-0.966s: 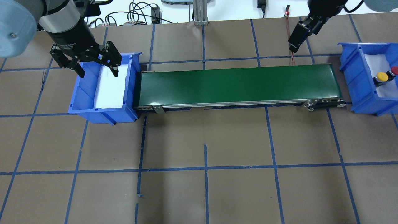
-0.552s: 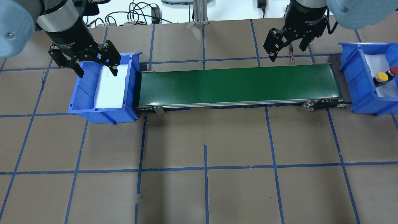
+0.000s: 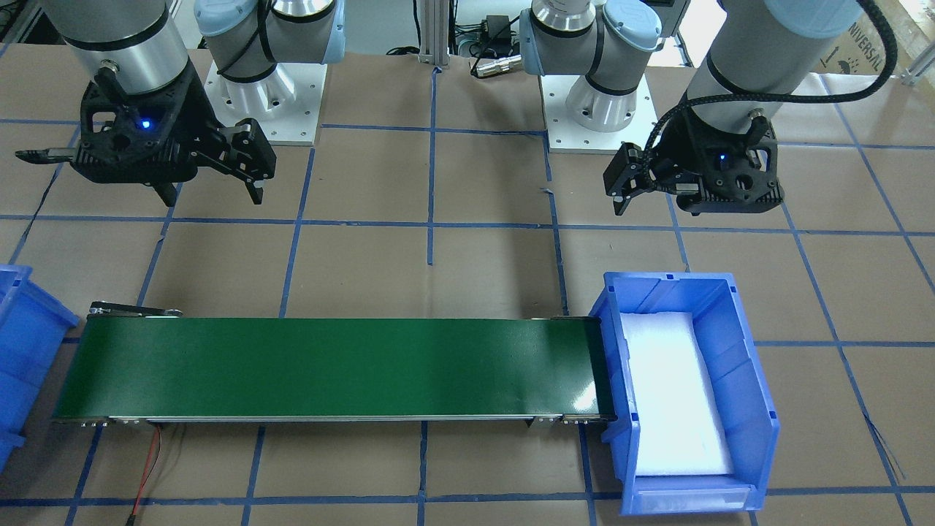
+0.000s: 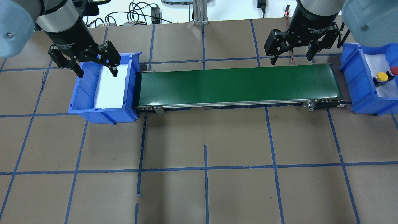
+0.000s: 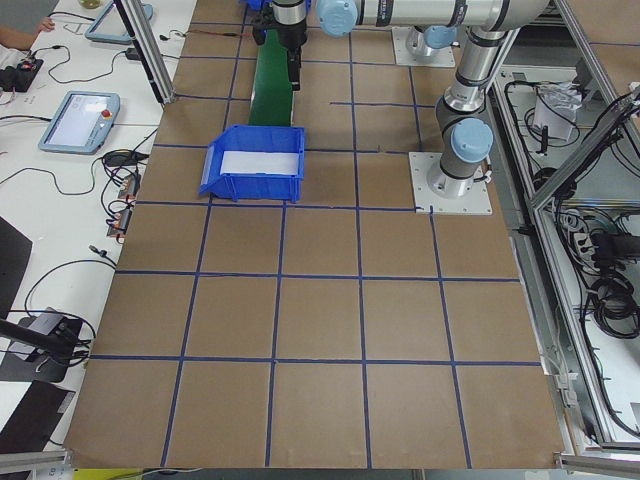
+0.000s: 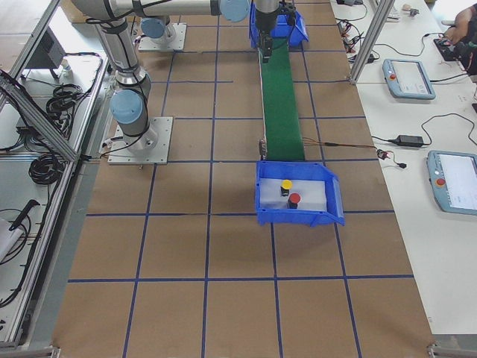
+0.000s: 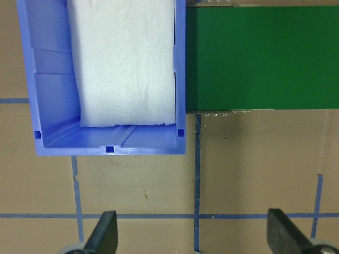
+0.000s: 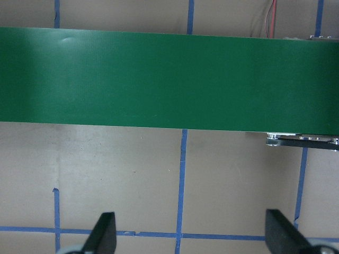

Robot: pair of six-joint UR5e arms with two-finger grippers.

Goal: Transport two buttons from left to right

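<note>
Your left tool (image 4: 98,74) hangs wide open and empty, raised near the left blue bin (image 4: 81,93) on the robot's side. Your right tool (image 4: 291,60), also spread and empty, hovers beside the green belt (image 4: 236,84). On the counter (image 4: 205,140), the yellow button (image 4: 381,77) and the red button (image 4: 394,70) stand side by side in the right blue bin (image 4: 357,77).

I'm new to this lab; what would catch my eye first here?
A long green conveyor belt runs between two blue plastic bins. The right bin holds a yellow-capped button and a red-capped button; the left bin only white foam. The left gripper and right gripper hang open.
</note>
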